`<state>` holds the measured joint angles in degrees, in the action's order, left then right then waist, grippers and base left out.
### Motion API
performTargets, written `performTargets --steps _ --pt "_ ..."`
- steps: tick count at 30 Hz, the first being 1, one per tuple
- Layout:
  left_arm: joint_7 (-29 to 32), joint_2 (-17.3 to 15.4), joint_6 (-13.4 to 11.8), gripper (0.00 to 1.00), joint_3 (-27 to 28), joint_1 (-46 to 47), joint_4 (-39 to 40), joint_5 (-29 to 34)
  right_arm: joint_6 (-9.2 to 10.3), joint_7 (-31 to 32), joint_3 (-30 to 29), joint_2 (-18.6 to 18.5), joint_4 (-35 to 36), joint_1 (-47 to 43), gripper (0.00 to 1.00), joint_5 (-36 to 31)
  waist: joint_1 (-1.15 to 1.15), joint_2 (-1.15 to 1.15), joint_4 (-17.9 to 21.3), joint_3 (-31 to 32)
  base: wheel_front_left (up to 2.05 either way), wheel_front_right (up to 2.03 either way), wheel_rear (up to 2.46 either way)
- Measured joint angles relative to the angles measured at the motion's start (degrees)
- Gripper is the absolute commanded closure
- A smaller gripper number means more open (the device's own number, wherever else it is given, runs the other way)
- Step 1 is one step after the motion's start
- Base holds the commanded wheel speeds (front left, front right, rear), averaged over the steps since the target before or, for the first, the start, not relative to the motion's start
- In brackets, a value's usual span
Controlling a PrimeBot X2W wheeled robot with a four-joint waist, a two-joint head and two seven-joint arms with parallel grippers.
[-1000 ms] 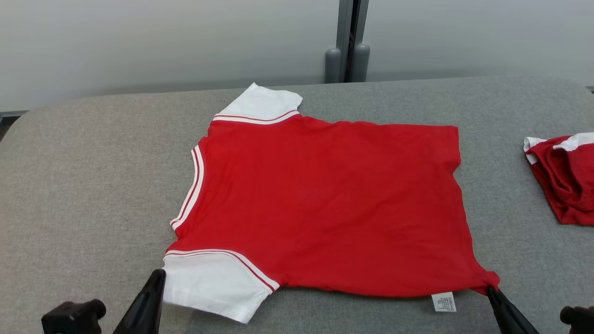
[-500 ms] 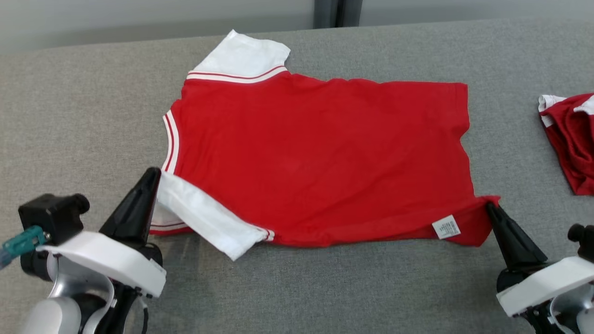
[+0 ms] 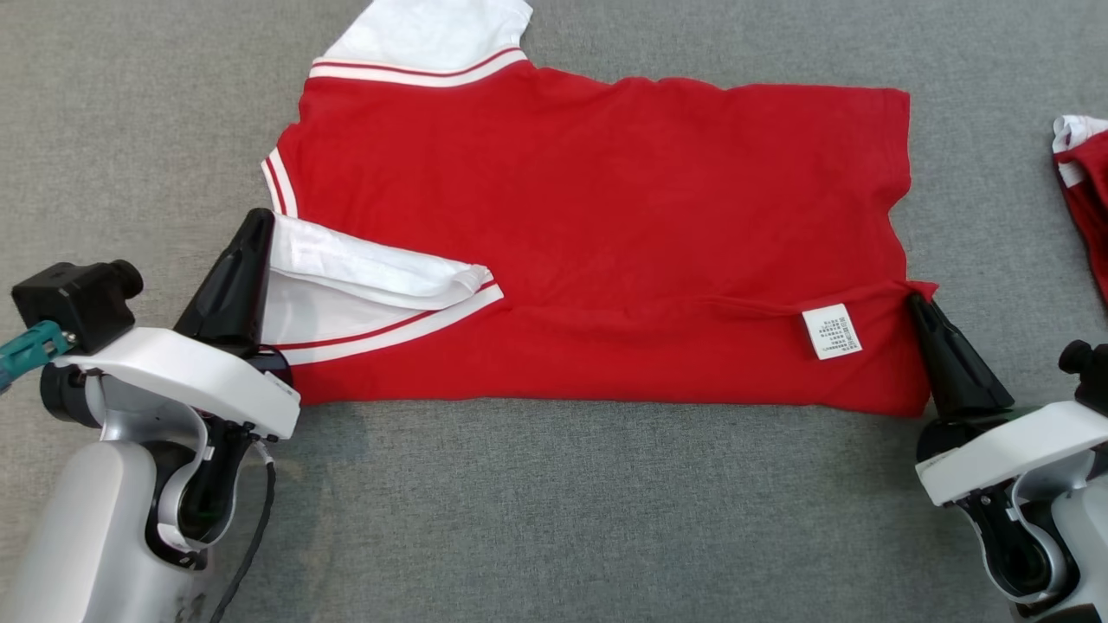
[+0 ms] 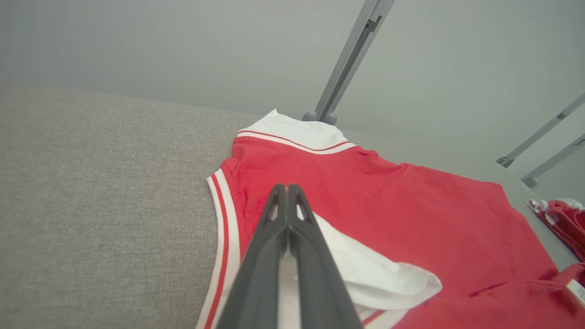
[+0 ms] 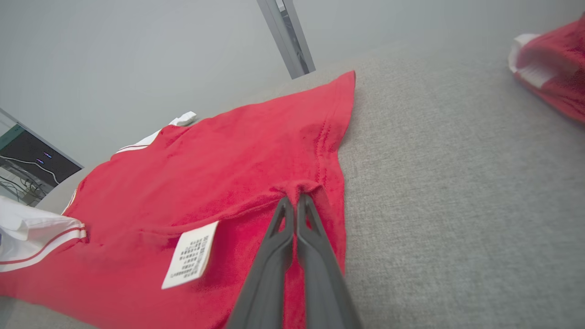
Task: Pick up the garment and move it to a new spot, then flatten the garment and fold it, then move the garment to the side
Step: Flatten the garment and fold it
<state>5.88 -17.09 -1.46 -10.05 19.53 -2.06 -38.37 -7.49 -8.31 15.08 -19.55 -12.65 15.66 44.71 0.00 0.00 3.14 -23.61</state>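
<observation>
Two pincers on garment corners

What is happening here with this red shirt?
The robot is folding the red shirt on the grey table. Its left gripper is shut on the near white sleeve, its right gripper on the near hem corner. The near edge is turned over onto the shirt's body, so the fold is partly made. Another red garment lies at the right.

Two shirts: spread shirt, bunched shirt at right edge of table. Two grippers: left gripper, right gripper. One label.
</observation>
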Motion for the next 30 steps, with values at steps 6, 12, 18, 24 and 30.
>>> performTargets --steps 6,12,18,24,30 --pt "-4.9 1.2 1.5 0.00 -0.5 1.2 -5.4 1.1 0.00 -2.8 2.9 -0.7 -2.4 1.5 0.00 0.2 0.00 0.00 -0.1 -0.7 0.00 0.00 0.00" --pt "-14.5 3.2 0.8 0.00 0.0 1.2 -10.6 3.8 0.00 -6.0 3.0 -0.2 -2.6 1.5 0.00 -4.4 0.00 0.00 -0.2 0.1 0.00 0.00 0.00" --pt "-20.3 4.7 -1.3 0.00 1.8 0.7 -11.6 7.7 0.00 -6.6 -4.8 3.2 1.4 0.0 0.00 -13.8 0.00 0.00 0.0 1.9 0.00 0.00 0.00" --pt "-20.9 5.7 -2.7 0.00 3.7 -1.7 -7.0 14.1 0.00 -6.6 -10.2 6.1 6.0 -2.6 0.00 -21.1 0.00 0.00 -0.1 4.3 0.00 0.00 0.00" --pt "-20.9 7.3 -3.2 0.00 3.7 -7.5 -5.6 18.7 0.00 -6.7 -11.0 7.1 6.4 -6.0 0.00 -23.8 0.00 0.00 -0.4 6.7 0.00 0.00 0.00"
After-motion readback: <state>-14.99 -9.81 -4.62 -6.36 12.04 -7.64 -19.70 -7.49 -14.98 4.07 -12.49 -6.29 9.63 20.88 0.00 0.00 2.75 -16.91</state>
